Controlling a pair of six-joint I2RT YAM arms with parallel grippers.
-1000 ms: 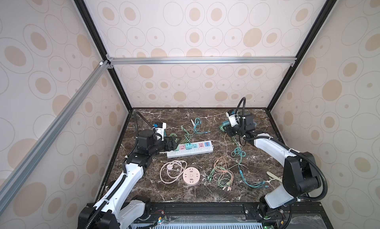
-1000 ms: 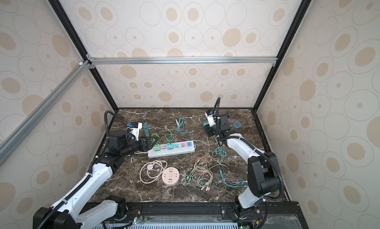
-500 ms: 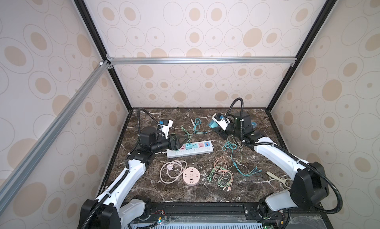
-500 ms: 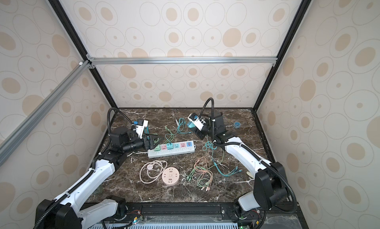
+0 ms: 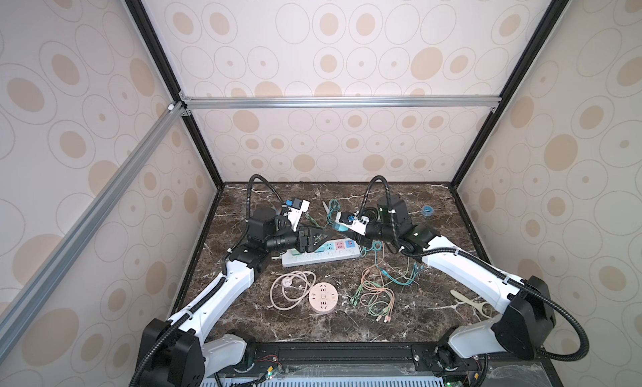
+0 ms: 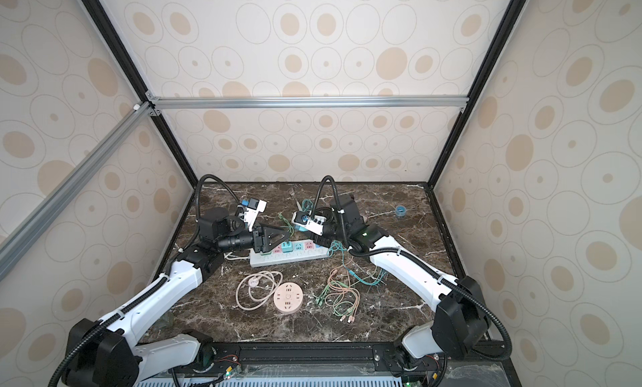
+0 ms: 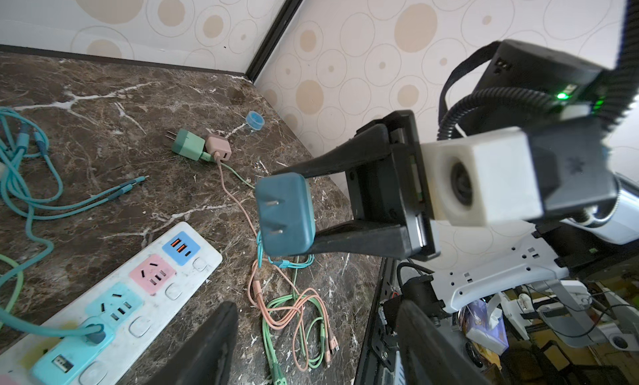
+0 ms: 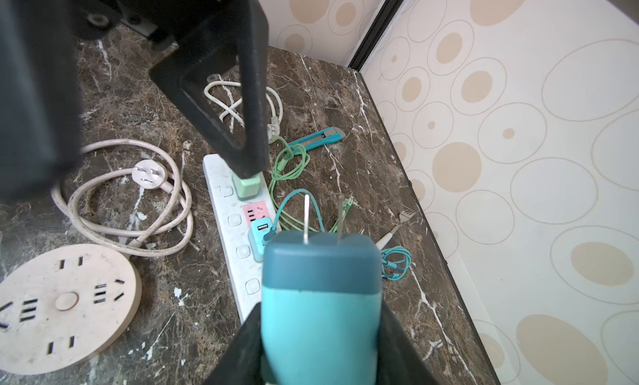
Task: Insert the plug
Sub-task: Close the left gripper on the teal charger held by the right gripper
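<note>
I have the plug (image 7: 285,215) clamped between the right fingers (image 7: 345,241), held in the air above the desk (image 5: 434,229) with its two flat prongs bare and pointing toward the left arm. In both top views it sits at about 1 o'clock from the middle of the power strip (image 5: 323,260), clear of it and not in any socket.

The strip lies across the centre of the desk, running 9 to 3 o'clock. A pale green adapter (image 8: 247,186) is seated at its 9 o'clock end and a teal USB adapter (image 8: 261,233) a couple of sockets along; the pink socket between them is free.

The left fingers (image 7: 207,345) stand apart with nothing between them, high over the 9 o'clock end of the strip. In the right wrist view one tip is right over the green adapter; it does not touch it.

At 6 o'clock from the strip lies a round pink socket (image 5: 323,297), at 7 o'clock a coiled cord (image 5: 278,291), and at 5 o'clock a tangle of green and pink cables (image 5: 375,295).
</note>
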